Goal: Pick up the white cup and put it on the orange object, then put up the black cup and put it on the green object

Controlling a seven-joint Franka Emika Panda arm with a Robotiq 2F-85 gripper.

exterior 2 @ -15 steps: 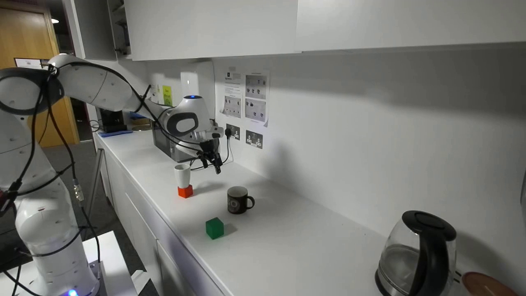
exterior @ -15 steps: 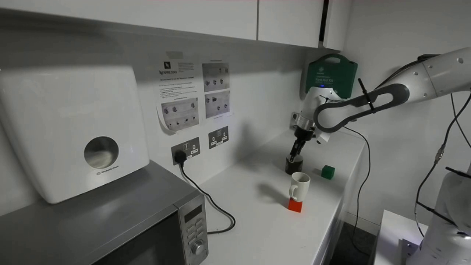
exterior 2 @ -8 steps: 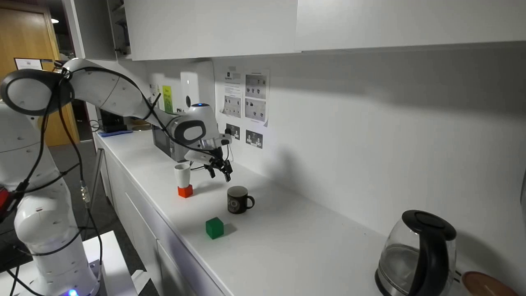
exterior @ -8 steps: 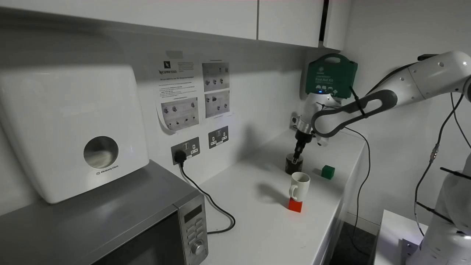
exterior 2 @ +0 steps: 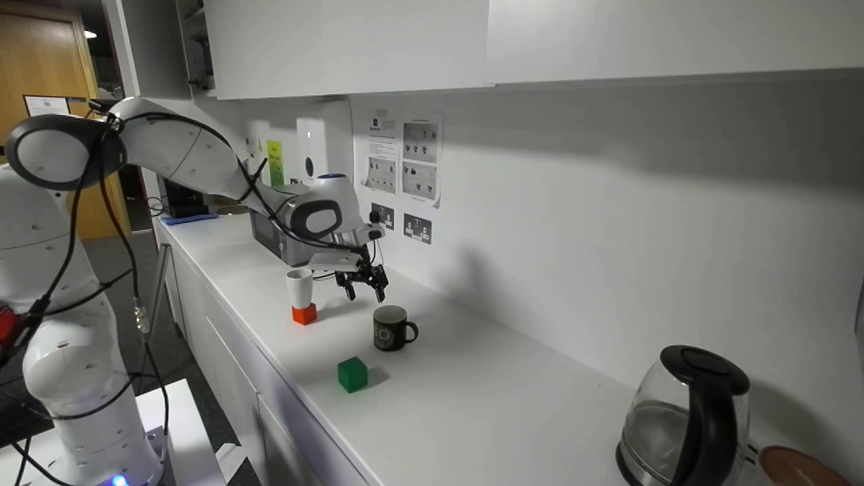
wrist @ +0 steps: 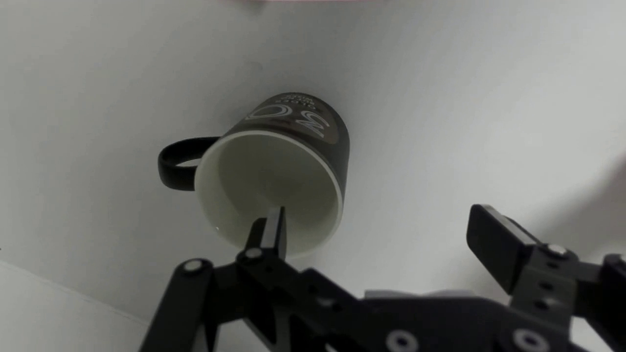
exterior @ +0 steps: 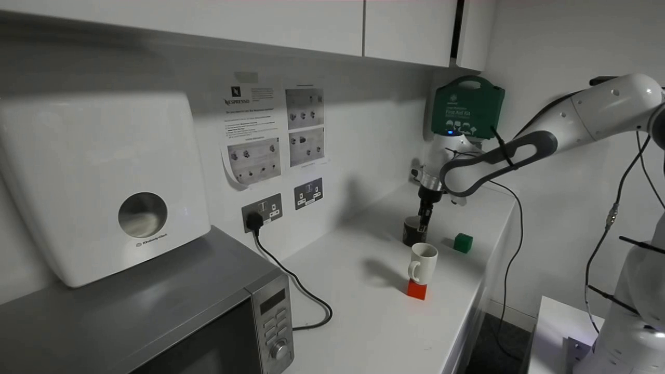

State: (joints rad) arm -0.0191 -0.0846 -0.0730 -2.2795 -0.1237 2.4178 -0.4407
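1. Black cup (exterior 2: 389, 329): standing upright on the bench (exterior 2: 513, 418), with its handle to the right side in an exterior view. Dark outside with pale printing, and pale inside.
2. Hand (wrist: 379, 222): near and above the black cup, with fingers (wrist: 499, 244) directed downward and wide apart from each other. In the wrist view, overlapping the opening of the cup with one finger, and having the other finger to the right of the cup, over the bench. In an exterior view, separated from the rim by a narrow gap under the fingertip (exterior 2: 381, 295). Not possible to tell the exact height.
3. Green block (exterior 2: 352, 375): resting on the bench near the black cup, not touching it, and farther from the wall (exterior 2: 607, 223).
4. White cup (exterior: 423, 264): placed upright on top of the orange block (exterior: 416, 291), with its handle toward the left in an exterior view.
5. Orange block: resting on the bench, apart from the black cup and well apart from the green block.
6. Arm (exterior 2: 172, 148): white with some dark parts, stretched over the bench. Standing on a low white stand (exterior 2: 189, 432) beside the bench.
7. Farther along the bench: glass kettle (exterior 2: 682, 418) with black lid and handle. Toward the opposite end, grey microwave (exterior: 171, 306), with a white dispenser (exterior: 88, 197) above it.
8. On the wall: printed sheets (exterior: 253, 122) and sockets (exterior: 309, 194), with a black plug (exterior: 254, 222) inserted in one. Behind the arm in an exterior view, green first-aid box (exterior: 467, 106).
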